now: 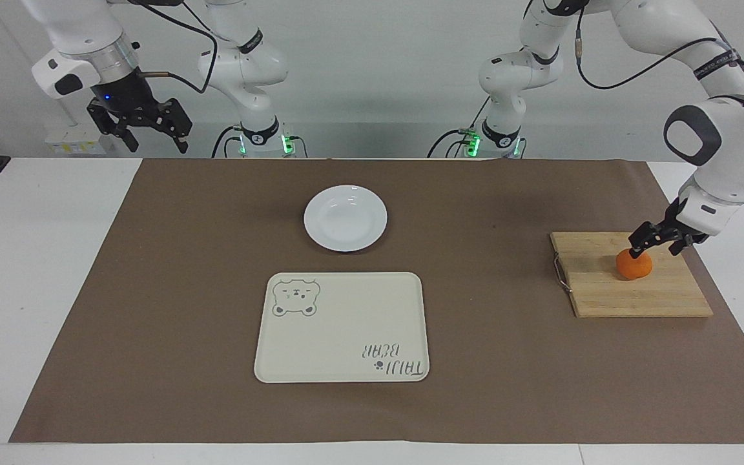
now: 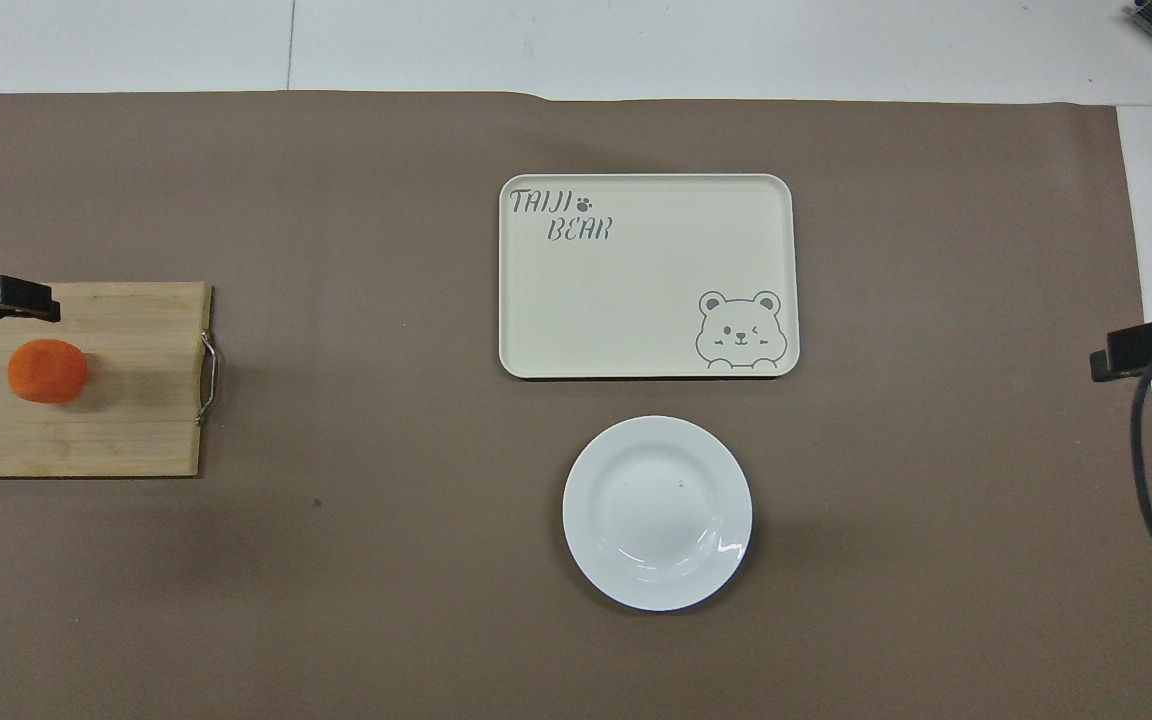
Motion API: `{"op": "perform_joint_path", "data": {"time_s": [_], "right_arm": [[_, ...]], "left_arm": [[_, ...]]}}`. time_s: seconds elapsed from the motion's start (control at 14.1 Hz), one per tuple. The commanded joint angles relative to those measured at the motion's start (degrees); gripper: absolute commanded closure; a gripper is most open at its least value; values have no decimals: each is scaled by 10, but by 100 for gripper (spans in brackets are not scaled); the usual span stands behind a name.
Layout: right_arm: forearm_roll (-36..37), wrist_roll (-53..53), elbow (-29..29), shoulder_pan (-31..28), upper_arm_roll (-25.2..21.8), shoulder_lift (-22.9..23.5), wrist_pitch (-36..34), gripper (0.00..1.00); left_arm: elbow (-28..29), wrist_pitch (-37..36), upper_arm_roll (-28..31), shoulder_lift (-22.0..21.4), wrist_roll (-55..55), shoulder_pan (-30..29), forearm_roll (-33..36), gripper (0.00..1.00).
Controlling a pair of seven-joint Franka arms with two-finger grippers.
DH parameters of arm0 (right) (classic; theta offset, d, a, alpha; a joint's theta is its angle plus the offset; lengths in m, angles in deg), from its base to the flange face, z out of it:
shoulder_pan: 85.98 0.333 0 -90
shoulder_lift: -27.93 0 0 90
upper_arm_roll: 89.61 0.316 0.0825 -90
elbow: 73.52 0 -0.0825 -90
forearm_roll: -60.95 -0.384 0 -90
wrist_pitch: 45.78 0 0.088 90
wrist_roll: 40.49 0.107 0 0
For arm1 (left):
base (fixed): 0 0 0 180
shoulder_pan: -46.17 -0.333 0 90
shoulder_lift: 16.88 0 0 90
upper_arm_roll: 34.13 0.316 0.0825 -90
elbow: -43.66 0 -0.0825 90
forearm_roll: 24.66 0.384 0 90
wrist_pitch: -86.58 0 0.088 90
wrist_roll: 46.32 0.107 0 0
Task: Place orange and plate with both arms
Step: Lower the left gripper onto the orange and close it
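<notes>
Brown paper covers the white bench (image 1: pixel 36 290). Orange (image 1: pixel 634 265) sits on the wooden cutting board (image 1: pixel 630 294) at right of the facing view. Left gripper (image 1: pixel 659 240) hangs just above the orange, fingers spread, nothing grasped. Plate (image 1: pixel 345 218) lies at upper centre, the cream bear tray (image 1: pixel 341 327) just below it. Right gripper (image 1: pixel 143 126) waits at upper left, raised over the bench edge, fingers spread, holding nothing.

One orange (image 1: pixel 634 265), one plate (image 1: pixel 345 218), one tray (image 1: pixel 342 327), one board (image 1: pixel 630 283).
</notes>
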Motion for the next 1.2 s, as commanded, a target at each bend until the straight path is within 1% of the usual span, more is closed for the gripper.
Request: {"op": "perform_joint_path", "data": {"time_s": [0.0,0.21,0.35,0.57,0.78,1.13], "right_arm": [[3,0,4,-7,6,-7,-6,0],[3,0,4,-7,6,-8,-6,0],[3,0,4,-7,6,-8,-6,0],[3,0,5,-7,6,-7,-6,0],[3,0,4,-7,6,-8,-6,0],[3,0,4,-7,6,-7,-6,0]], "left_arm": [[43,44,-5,-1,8,-11,11,0],[80,105,-4,8,10,-17,16,0],[82,107,-5,13,9,-19,50,0],[91,107,-4,10,9,-19,58,0],[100,107,-5,7,9,-14,100,0],[107,121,-6,17,13,-19,100,0]]}}
